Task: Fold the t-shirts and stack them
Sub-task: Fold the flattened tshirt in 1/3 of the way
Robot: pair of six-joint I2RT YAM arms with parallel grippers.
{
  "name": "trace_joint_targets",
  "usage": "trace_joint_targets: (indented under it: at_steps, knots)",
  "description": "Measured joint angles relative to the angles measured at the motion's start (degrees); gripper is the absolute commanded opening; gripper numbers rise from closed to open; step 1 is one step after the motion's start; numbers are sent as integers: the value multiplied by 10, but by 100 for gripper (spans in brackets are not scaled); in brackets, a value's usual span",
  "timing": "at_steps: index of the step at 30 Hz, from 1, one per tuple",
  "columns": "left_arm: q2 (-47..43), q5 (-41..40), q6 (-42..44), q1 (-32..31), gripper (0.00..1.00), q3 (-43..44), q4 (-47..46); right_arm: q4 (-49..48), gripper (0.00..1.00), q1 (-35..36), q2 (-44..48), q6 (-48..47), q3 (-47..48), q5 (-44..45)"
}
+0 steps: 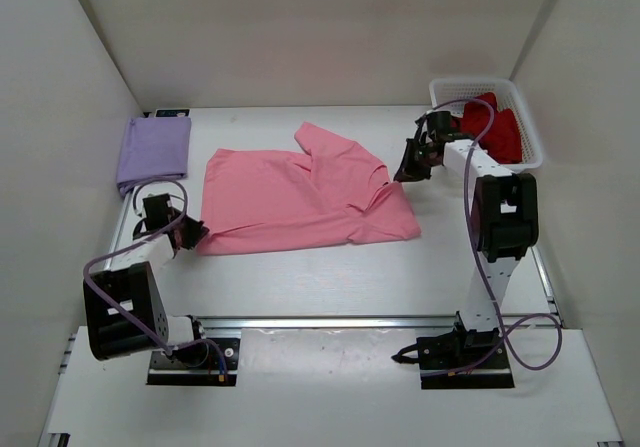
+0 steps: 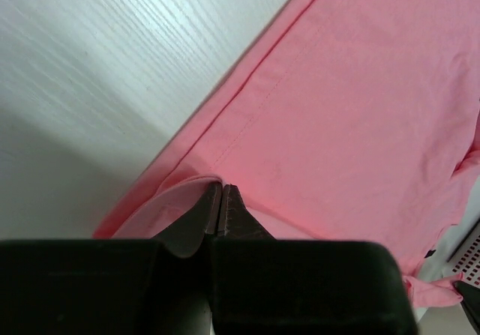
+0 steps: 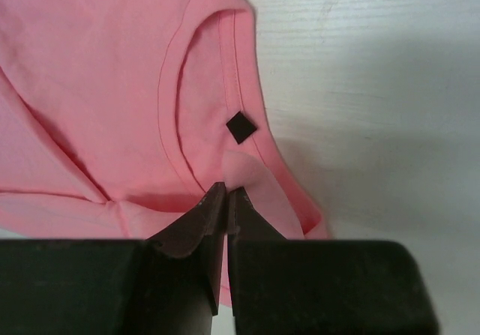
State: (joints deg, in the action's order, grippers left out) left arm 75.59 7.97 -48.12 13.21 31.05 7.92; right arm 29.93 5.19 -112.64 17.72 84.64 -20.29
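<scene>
We see a flat white wood-grain bench (image 1: 320, 282) enclosed by plain white panel walls (image 1: 300, 27) at nine, twelve and three o'clock. A silver metal rail (image 1: 340, 321) crosses at six, under soft even light.

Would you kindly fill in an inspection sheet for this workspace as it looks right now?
Surface: white table, bare in front of the shirts.
Job's things: pink t-shirt spread out mid-table, partly folded; lavender t-shirt folded at the far left; dark red t-shirt bunched in the basket.
Clutter: nothing seen.
Grippers: left gripper shut on the pink t-shirt's hem corner; right gripper shut on it beside the collar.
Cables: purple cables loop along both arms, clear of the shirts.
Surroundings: white lattice basket at the far right; plain walls on three sides.
</scene>
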Motion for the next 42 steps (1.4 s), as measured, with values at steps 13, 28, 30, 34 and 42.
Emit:
trace_joint_targets:
  at_steps: [13, 28, 30, 34, 42]
  knots:
    - [-67, -31, 14, 36, 56, 28, 9, -19, 12, -9, 87, 4, -63, -4]
    - [-107, 2, 8, 13, 42, -107, -18, -193, 46, -46, 327, 107, -494, 4]
    - [-100, 7, 4, 13, 38, -108, -28, -219, 46, -50, 316, 113, -494, 8]
    - [-88, 11, -3, 12, 29, -112, -42, -273, 43, -60, 296, 130, -496, 14]
    - [-65, 5, -11, 0, 0, -113, -63, -329, 1, -73, 257, 156, -496, 25]
